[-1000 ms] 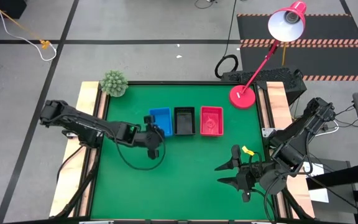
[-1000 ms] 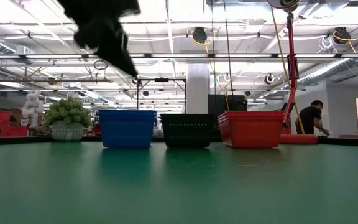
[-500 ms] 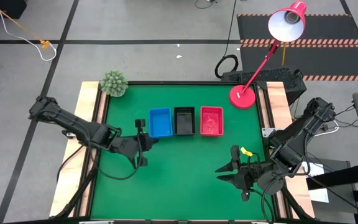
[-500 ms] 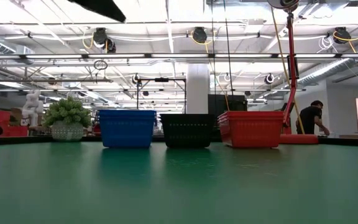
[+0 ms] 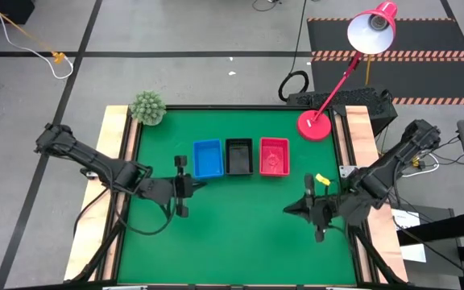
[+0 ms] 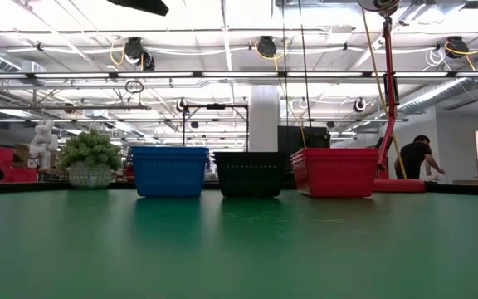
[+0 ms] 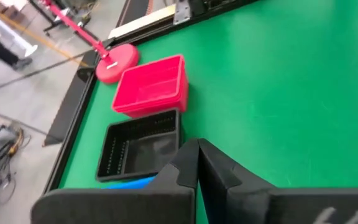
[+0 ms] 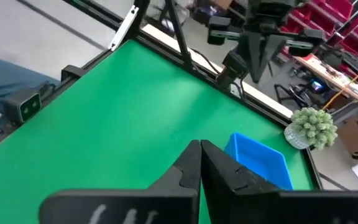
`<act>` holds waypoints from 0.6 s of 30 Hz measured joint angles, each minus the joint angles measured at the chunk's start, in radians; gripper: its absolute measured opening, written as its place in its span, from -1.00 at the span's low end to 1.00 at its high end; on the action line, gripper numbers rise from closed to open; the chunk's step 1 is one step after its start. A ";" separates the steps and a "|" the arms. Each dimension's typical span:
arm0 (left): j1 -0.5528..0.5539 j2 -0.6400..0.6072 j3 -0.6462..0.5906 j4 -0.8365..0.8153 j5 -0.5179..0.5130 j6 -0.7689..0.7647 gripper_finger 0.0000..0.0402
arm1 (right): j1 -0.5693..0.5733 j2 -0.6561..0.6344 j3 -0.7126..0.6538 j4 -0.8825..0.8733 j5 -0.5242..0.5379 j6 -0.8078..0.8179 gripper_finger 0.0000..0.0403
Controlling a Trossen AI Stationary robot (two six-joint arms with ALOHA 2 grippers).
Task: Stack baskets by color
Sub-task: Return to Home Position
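A blue basket point(image 5: 208, 158), a black basket point(image 5: 238, 156) and a red basket point(image 5: 274, 155) stand side by side in a row on the green table, bottoms down. Whether any of them holds others nested inside, I cannot tell. My left gripper point(image 5: 203, 184) hovers shut just near-left of the blue basket, its fingers point(image 7: 197, 152) pointing toward the row. My right gripper point(image 5: 287, 211) hovers shut over the near right of the table with nothing between its fingers point(image 8: 200, 149). In the low view the baskets point(image 6: 250, 174) stand clear of both grippers.
A small potted plant point(image 5: 147, 107) sits at the far left corner. A red lamp's round base point(image 5: 314, 126) stands at the far right, just beyond the red basket. Bare green mat point(image 5: 240, 234) fills the near half of the table.
My left gripper has drawn back from the blue basket's near corner toward the table's left edge and risen, almost leaving the low view. My right gripper has shut its wide-open fingers and shifted a little toward the far right. The baskets have stayed put.
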 joint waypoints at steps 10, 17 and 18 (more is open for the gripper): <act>0.123 0.000 -0.153 0.334 0.196 0.139 -0.91 | -0.129 -0.264 -0.298 0.184 -0.159 -0.052 -1.00; 0.238 -0.025 -0.304 0.557 0.342 0.156 -0.98 | -0.184 -0.391 -0.437 0.254 -0.162 -0.119 -1.00; 0.252 -0.034 -0.326 0.590 0.355 0.150 -0.96 | -0.189 -0.405 -0.459 0.271 -0.163 -0.133 -1.00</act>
